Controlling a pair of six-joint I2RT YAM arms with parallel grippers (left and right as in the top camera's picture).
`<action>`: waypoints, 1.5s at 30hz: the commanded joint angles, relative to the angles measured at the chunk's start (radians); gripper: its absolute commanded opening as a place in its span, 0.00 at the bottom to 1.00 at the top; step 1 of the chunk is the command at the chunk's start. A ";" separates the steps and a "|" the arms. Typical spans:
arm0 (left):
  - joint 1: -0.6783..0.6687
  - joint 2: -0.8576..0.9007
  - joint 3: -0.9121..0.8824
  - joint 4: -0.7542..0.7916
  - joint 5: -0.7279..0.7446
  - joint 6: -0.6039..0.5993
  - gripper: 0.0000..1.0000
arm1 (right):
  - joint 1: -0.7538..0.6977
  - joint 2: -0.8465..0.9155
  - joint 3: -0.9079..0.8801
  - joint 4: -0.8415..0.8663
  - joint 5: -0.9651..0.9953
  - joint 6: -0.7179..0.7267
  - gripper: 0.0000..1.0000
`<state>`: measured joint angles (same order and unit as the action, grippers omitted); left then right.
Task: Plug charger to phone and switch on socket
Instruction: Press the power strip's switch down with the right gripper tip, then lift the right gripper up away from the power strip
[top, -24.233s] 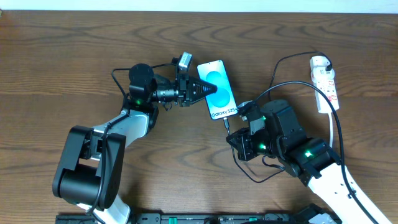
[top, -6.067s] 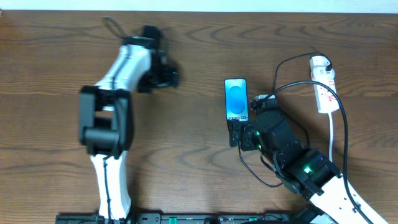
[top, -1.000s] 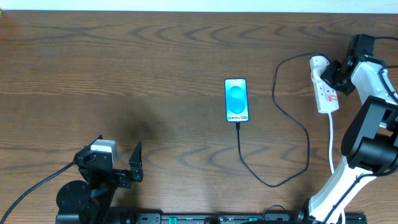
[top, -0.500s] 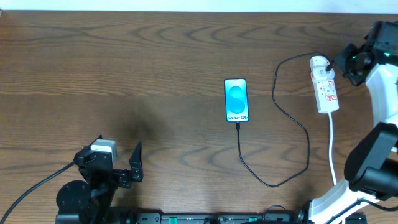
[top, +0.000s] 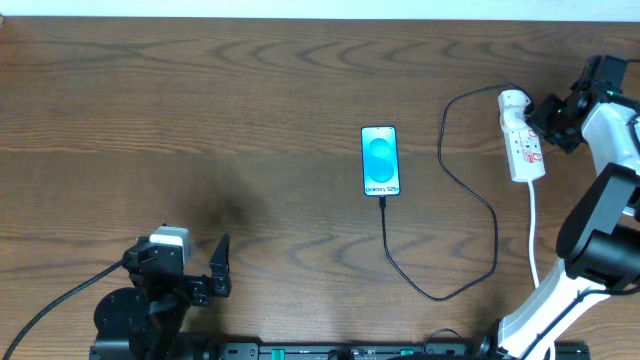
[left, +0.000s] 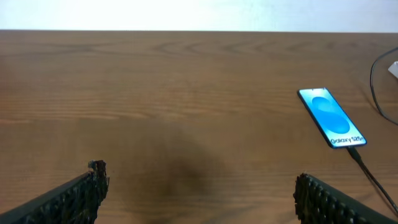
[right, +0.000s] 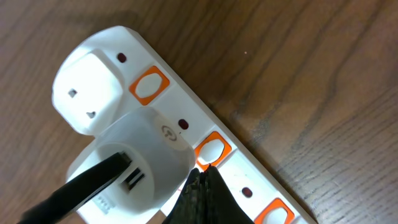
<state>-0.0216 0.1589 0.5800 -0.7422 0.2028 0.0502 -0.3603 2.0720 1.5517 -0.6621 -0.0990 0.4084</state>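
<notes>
Socket switch at right claw

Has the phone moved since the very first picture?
Yes. The phone has shifted slightly right, toward the unmoved power strip, and turned from tilted to straight up-and-down in the overhead view.

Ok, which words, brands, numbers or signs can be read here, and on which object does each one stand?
"Galaxy S25+": on the phone screen, at the end where the charger meets it.
Round power sign, no letters: on the white plug adapter sitting in the socket.
Red marks on the socket in the overhead view: too small to read.
Nothing else legible.
</notes>
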 joint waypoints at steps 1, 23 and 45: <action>-0.002 -0.008 0.009 -0.013 -0.013 0.010 0.98 | 0.004 0.008 0.000 0.011 -0.004 -0.022 0.01; -0.002 -0.008 0.009 -0.013 -0.013 0.010 0.98 | 0.026 0.066 -0.002 0.039 -0.020 -0.051 0.01; -0.002 -0.008 0.009 -0.013 -0.014 0.010 0.98 | 0.106 0.067 -0.002 0.068 -0.225 -0.103 0.01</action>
<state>-0.0216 0.1589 0.5800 -0.7547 0.2028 0.0502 -0.3370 2.1239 1.5509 -0.6155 -0.0643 0.3363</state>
